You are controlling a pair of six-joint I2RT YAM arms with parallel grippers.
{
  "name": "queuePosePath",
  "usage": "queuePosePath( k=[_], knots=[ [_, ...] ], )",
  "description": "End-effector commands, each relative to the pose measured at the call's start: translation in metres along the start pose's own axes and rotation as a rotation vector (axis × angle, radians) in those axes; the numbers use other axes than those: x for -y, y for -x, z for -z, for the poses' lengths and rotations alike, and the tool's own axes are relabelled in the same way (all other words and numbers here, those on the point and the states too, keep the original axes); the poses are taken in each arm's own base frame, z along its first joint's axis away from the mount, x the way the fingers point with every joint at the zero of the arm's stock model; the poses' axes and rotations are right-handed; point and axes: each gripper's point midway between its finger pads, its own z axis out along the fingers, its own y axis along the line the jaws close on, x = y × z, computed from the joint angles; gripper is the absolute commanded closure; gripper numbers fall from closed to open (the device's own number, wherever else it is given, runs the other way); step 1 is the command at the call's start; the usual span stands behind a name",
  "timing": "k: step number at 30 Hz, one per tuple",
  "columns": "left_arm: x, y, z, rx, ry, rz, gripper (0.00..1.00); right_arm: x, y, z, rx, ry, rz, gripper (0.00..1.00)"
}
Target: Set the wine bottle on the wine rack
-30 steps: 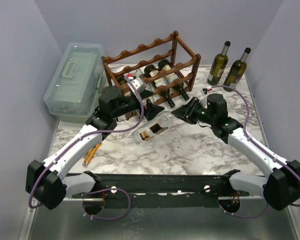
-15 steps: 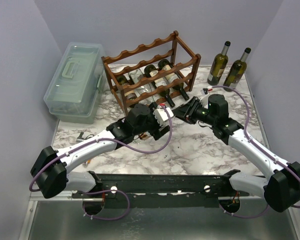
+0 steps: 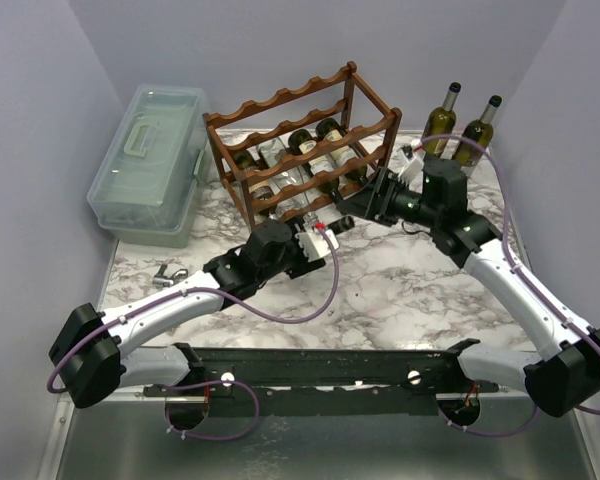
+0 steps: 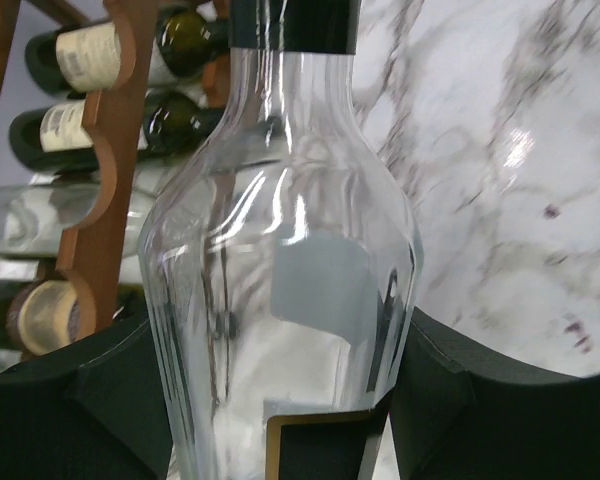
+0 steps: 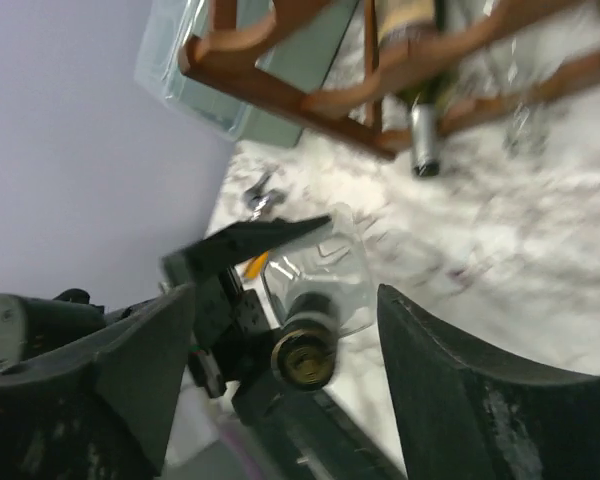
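The wine bottle (image 4: 280,230) is clear glass with a black cap and a dark gold-edged label. My left gripper (image 4: 280,345) is shut on its body, one black finger (image 4: 450,390) pressed against each side. In the top view the left gripper (image 3: 315,243) sits just in front of the wine rack (image 3: 300,130), a dark reddish-brown frame with wavy rails. The rack's rail (image 4: 110,150) stands left of the bottle's neck. My right gripper (image 5: 285,300) is open, its fingers wide apart on either side of the bottle's cap (image 5: 302,355) without touching it. From above, the right gripper (image 3: 352,205) is by the rack's right front corner.
Several bottles (image 3: 315,150) lie on the rack's lower tiers. A pale green plastic box (image 3: 150,160) stands at the back left. Two dark green bottles (image 3: 438,125) stand upright at the back right. A small metal item (image 3: 165,272) lies on the marble table (image 3: 400,290) by the left arm.
My left gripper swung from the rack to the bottle's body and closed on it. My right gripper let go of the neck, opened and pulled back toward the rack.
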Motion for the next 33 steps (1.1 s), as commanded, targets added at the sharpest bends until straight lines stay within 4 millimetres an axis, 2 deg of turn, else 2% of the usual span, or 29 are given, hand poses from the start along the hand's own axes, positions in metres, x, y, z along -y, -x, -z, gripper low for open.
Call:
queuePosePath(
  k=[1,3,6,9,13,15,19,26,33],
  knots=[
    [0.005,-0.012,0.015,0.046,-0.051,-0.366,1.00,0.041,-0.002,0.031,-0.102,-0.270,0.310,0.20],
    [0.021,-0.016,0.021,0.093,-0.118,-0.467,1.00,0.041,-0.016,0.035,-0.180,-0.241,0.350,0.16],
    [0.023,-0.016,0.026,0.111,-0.125,-0.508,1.00,0.037,-0.040,0.035,-0.298,-0.161,0.347,0.14],
    [0.033,-0.015,0.027,0.138,-0.165,-0.535,1.00,0.036,-0.065,0.032,-0.392,-0.089,0.296,0.13],
    [0.049,-0.020,0.022,0.132,-0.209,-0.560,1.00,0.026,-0.095,0.021,-0.462,-0.046,0.224,0.13],
    [0.060,-0.022,0.017,0.129,-0.247,-0.554,1.00,0.020,-0.106,0.015,-0.471,-0.016,0.134,0.13],
    [0.074,-0.026,0.006,0.115,-0.297,-0.505,1.00,0.012,-0.129,0.014,-0.517,0.037,0.012,0.13],
    [0.082,-0.031,-0.008,0.084,-0.333,-0.472,1.00,0.029,-0.157,0.026,-0.600,-0.048,0.026,0.13],
    [0.084,-0.035,-0.008,0.075,-0.337,-0.499,1.00,0.048,-0.190,0.026,-0.699,-0.080,0.032,0.26]
  ],
)
